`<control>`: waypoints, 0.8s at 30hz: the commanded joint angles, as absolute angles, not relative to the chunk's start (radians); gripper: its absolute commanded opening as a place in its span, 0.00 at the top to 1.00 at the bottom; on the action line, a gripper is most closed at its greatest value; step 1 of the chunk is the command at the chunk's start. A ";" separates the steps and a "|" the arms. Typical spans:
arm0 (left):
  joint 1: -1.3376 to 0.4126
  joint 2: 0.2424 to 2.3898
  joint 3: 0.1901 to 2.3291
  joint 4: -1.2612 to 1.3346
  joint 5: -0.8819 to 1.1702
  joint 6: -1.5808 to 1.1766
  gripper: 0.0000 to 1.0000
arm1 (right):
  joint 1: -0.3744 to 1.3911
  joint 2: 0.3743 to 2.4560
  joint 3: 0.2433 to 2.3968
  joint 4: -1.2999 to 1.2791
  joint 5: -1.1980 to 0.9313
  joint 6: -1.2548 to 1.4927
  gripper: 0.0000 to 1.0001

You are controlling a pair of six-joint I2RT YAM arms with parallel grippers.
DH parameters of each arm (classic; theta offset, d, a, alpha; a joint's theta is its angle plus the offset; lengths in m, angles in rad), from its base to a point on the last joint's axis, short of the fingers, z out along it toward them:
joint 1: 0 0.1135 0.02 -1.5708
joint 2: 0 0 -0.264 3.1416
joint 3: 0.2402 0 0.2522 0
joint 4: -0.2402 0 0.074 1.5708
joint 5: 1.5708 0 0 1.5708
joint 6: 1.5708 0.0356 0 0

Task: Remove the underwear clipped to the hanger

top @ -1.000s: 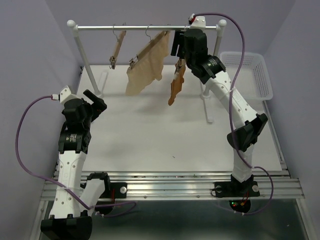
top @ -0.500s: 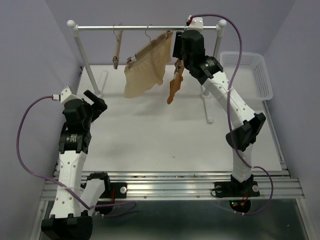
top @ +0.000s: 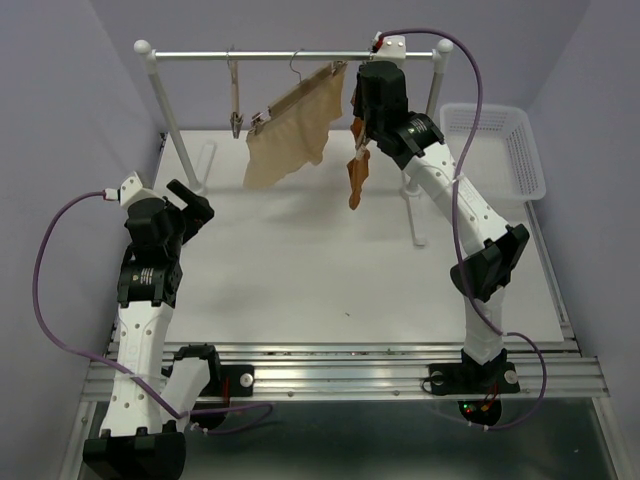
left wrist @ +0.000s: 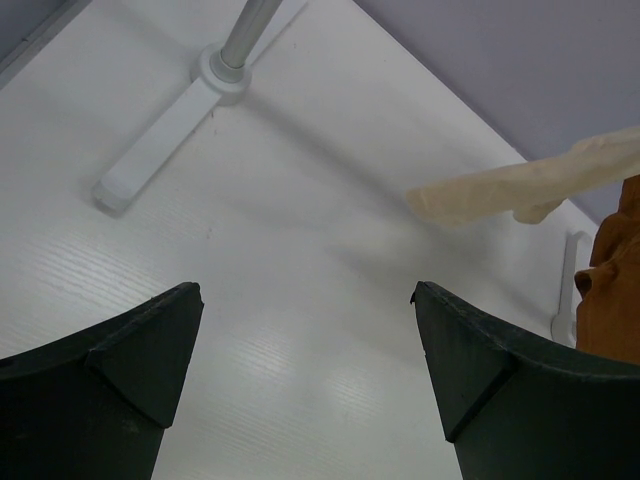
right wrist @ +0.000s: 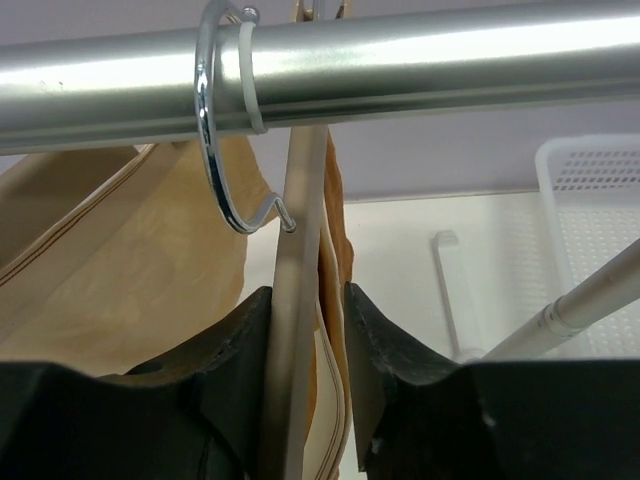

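Top external: rust-orange brief (top: 357,175) swung down straighter, upper middle | right gripper (right wrist: 308,300) jaws narrow, pinching its hanger (right wrist: 300,200) | left gripper (left wrist: 305,300) wide, empty | guessing the clip was giving way

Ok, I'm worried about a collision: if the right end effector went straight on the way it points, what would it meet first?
Probably the metal rail, crossing ahead of the right end effector, whose fingers flank the wooden hanger; how near is unclear.
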State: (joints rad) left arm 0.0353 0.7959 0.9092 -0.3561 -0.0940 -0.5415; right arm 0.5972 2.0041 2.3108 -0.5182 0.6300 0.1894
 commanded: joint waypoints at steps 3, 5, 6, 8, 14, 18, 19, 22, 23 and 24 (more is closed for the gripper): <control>0.044 0.773 0.902 -0.319 -0.089 -0.526 0.01 | 0.606 1.994 2.362 -0.502 0.680 0.149 0.66; 0.044 0.772 0.900 -0.319 -0.089 -0.526 0.01 | 0.606 1.993 2.362 -0.496 0.672 0.140 0.71; 0.046 0.772 0.900 -0.319 -0.089 -0.526 0.01 | 0.606 1.990 2.361 -0.491 0.661 0.134 0.73; 0.046 0.769 0.902 -0.321 -0.091 -0.526 0.01 | 0.606 1.987 2.358 -0.482 0.654 0.130 0.77; 0.046 0.761 0.899 -0.319 -0.092 -0.525 0.01 | 0.606 1.944 2.301 -0.407 0.611 0.095 0.90; 0.046 0.759 0.899 -0.321 -0.095 -0.520 0.01 | 0.606 1.908 2.244 -0.307 0.582 0.045 0.99; 0.046 0.758 0.899 -0.321 -0.095 -0.520 0.01 | 0.606 1.904 2.240 -0.296 0.577 0.037 0.99; 0.048 0.753 0.899 -0.319 -0.097 -0.517 0.01 | 0.606 1.901 2.253 -0.284 0.575 0.014 0.99; 0.046 0.753 0.897 -0.319 -0.100 -0.518 0.01 | 0.606 1.902 2.258 -0.281 0.575 0.012 0.99; 0.048 0.752 0.896 -0.318 -0.098 -0.520 0.01 | 0.606 1.902 2.272 -0.281 0.577 0.014 0.99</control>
State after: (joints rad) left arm 0.0410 0.7734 0.9089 -0.3557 -0.0944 -0.5388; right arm 0.5972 1.9717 2.2398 -0.4049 0.5854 0.0513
